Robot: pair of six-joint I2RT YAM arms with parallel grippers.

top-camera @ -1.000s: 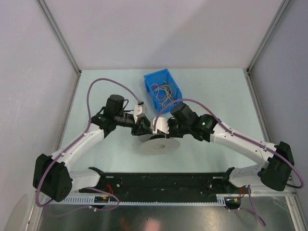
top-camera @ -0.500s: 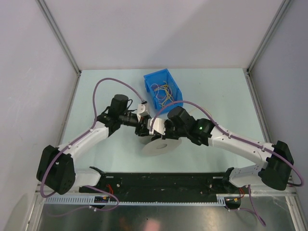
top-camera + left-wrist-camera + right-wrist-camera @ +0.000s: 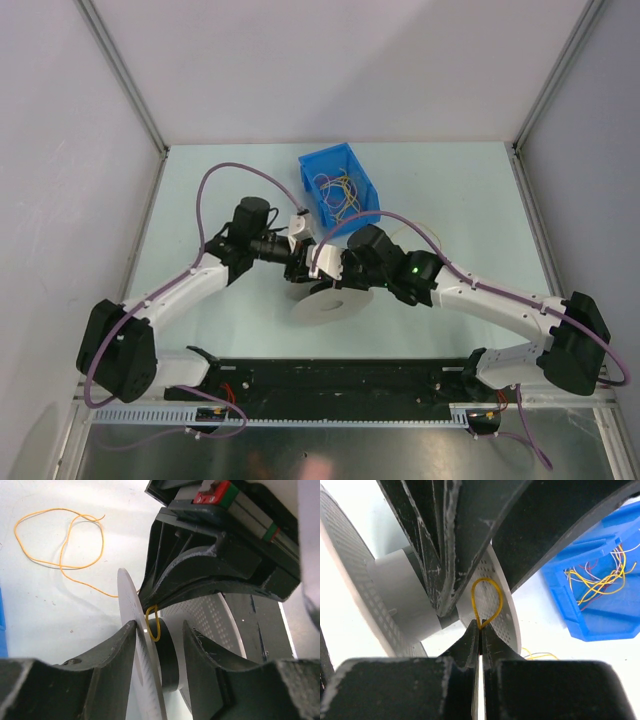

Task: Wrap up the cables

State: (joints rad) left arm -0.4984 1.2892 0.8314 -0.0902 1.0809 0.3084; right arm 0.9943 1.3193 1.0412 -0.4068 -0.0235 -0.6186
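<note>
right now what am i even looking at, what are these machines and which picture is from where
The left arm and right arm are robots bolted to a table. The wide picture is taken from above; the other two come from a camera on each wrist. On the table lie a white spool and a blue bin of thin coloured wires. The right gripper pinches a loop of yellow wire by the spool. The left gripper straddles one spool disc; whether it grips is unclear.

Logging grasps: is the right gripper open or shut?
Shut: in the right wrist view the right gripper has its fingertips pressed together, pinching a loop of yellow cable beside the white spool.
</note>
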